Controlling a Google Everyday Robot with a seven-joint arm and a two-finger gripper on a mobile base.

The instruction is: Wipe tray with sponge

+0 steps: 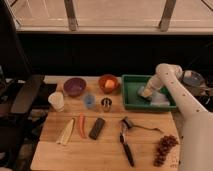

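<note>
The hand (145, 93) is down inside the green tray (131, 98) at the back right of the desk (102, 150), its fingers drawn together. The pale blue sponge (160, 98) lies on the tray floor just right of the hand; whether they touch is unclear.

Single cam, high, facing table (50, 150)
</note>
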